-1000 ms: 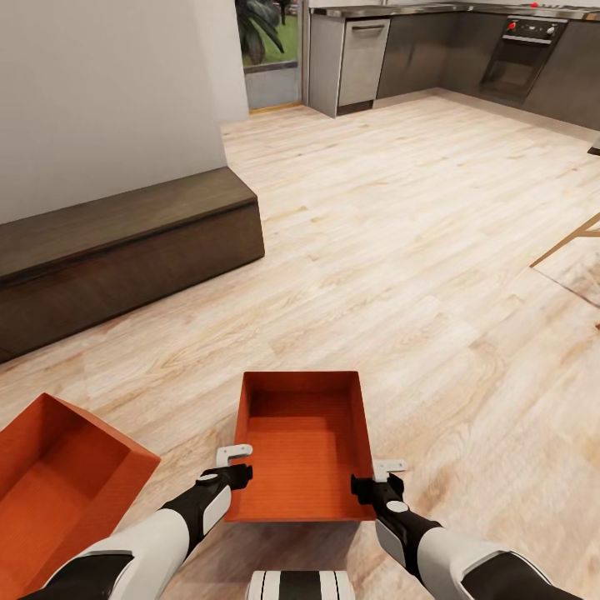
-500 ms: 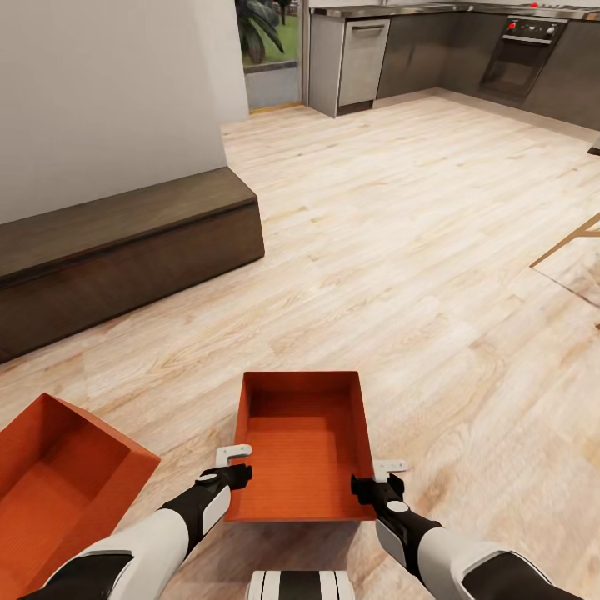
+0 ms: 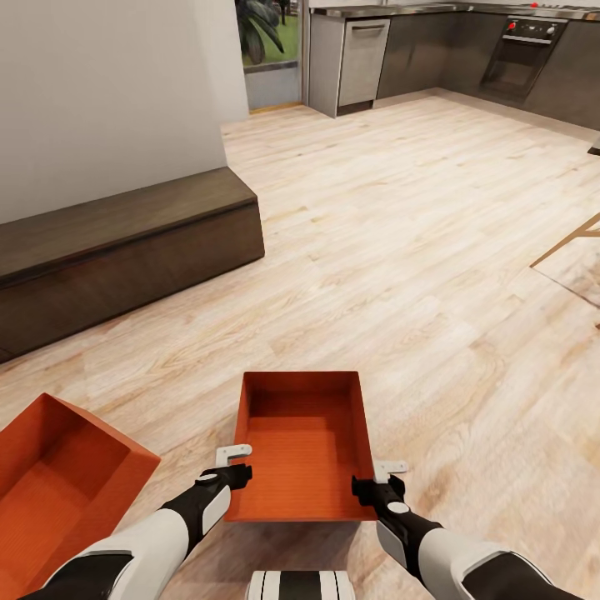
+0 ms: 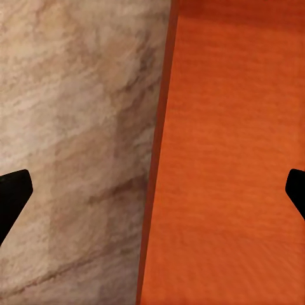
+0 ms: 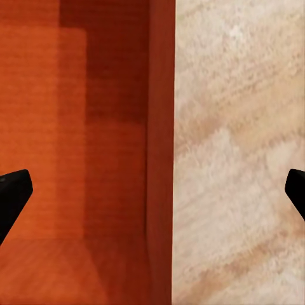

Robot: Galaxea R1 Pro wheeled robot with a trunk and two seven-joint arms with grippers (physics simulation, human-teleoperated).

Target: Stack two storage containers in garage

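Two orange-red storage containers rest on the light wood plank floor of the living room. One container point(image 3: 304, 442) sits straight ahead between my arms, and the other point(image 3: 58, 475) is tilted at the lower left. My left gripper point(image 3: 236, 465) is open astride the middle container's left wall point(image 4: 155, 190), one finger point(image 4: 13, 197) outside it over the planks. My right gripper point(image 3: 379, 477) is open astride the right wall point(image 5: 162, 159), with a finger point(image 5: 13, 197) over the container's inside. Neither gripper's jaws touch the walls.
A low dark wood bench point(image 3: 125, 242) runs along the white wall point(image 3: 100, 92) at left. Grey kitchen cabinets point(image 3: 433, 50) with an oven point(image 3: 521, 54) stand at the back, beside a doorway with a plant point(image 3: 267, 33). A wooden furniture leg point(image 3: 567, 242) juts in at right.
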